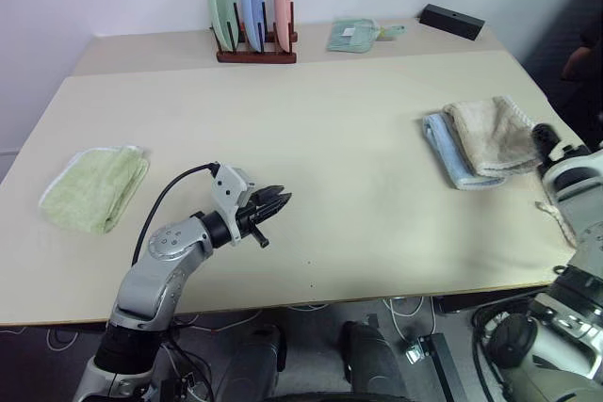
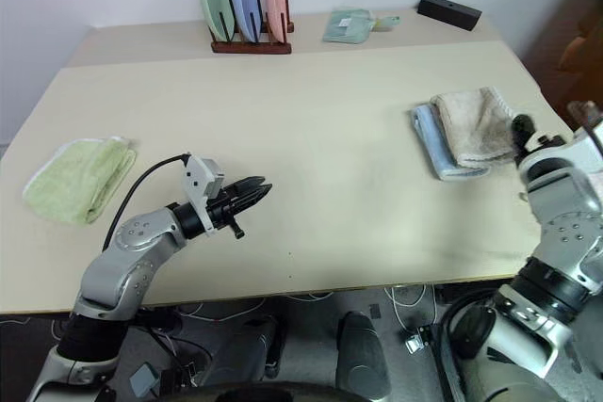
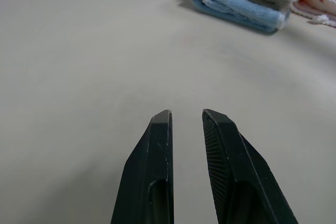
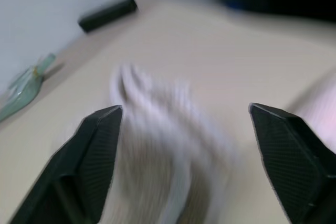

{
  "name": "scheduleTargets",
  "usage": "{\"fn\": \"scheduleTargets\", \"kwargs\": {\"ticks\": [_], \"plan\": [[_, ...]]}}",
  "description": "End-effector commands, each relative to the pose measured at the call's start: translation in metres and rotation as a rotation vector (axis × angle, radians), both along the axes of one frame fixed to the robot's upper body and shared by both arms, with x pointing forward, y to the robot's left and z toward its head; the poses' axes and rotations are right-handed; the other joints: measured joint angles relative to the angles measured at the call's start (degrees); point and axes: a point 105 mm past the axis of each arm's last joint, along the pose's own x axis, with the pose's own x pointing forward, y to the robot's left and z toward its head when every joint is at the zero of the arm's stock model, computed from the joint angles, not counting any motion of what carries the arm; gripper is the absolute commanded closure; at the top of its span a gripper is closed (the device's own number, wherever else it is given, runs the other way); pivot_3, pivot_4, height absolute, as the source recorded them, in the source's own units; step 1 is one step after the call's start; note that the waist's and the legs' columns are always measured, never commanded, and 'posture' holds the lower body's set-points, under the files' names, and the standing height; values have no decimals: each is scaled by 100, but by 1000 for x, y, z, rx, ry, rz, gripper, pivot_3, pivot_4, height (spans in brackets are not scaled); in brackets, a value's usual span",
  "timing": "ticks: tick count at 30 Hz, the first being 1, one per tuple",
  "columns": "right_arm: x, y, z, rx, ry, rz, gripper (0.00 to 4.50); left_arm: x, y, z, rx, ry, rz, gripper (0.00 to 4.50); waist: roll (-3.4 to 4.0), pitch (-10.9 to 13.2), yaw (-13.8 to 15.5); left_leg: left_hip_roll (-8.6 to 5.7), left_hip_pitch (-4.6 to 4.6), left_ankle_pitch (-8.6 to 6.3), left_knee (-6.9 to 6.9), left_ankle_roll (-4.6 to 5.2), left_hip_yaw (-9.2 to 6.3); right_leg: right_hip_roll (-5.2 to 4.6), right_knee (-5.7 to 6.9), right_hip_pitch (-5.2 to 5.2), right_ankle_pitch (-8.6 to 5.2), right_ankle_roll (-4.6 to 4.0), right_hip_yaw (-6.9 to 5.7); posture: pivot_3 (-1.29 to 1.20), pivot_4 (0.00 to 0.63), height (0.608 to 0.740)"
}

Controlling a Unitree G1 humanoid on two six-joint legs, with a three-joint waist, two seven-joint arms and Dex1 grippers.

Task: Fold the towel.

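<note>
Towel of beige terry lies folded on a folded light blue cloth near the tabletop's right edge, so we spread our right fingers empty, left fingers nearly together.

No writing, label, brand, number or sign can be read anywhere here. A small white tag sits on the pale green dustpan-like thing at the far edge of the counter, but whatever may be printed on it is too small to make out.
</note>
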Motion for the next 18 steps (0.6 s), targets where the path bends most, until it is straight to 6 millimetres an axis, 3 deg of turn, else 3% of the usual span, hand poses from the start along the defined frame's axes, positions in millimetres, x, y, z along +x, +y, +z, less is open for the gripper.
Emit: {"fn": "scheduleTargets", "kwargs": {"ticks": [1, 4, 6, 10, 13, 18], "plan": [[3, 23, 43, -279, -103, 94, 585, 11, 21, 17, -30, -73, 114, 3588, 0, 0, -21, 3, 1, 0, -1, 0, 1, 2, 0, 0, 0, 0, 0, 0, 150, 740], [15, 72, 57, -456, -152, 344, 585, 18, 52, 20, 27, -122, 241, 3588, -1, 1, -35, 10, 4, -1, 0, 1, 4, 8, 0, 0, 0, 0, 1, 0, 150, 740], [19, 122, 46, -624, -126, 592, 585, 16, 75, 19, 76, -147, 308, 3588, -1, 1, -41, 17, 3, -1, -1, 1, 4, 16, -2, 0, 0, -1, 1, 0, 150, 740], [18, 177, 19, -668, -106, 921, 585, 9, 99, 18, 126, -160, 386, 3588, -6, 2, 13, 22, 2, -3, -1, 3, 1, 20, -9, 1, -1, -2, 4, 0, 150, 740], [19, 202, -1, -660, -78, 1078, 585, -1, 106, 19, 130, -167, 416, 3588, -14, 6, 54, 16, -5, -3, 6, 3, -19, 15, -14, 3, 0, -1, 3, 0, 150, 740], [28, 209, -15, -665, -55, 1130, 585, -9, 106, 17, 128, -162, 441, 3588, -18, 6, 104, 16, -4, -3, 6, 1, -23, 16, -17, 3, 1, -3, 4, 0, 150, 740]]}}
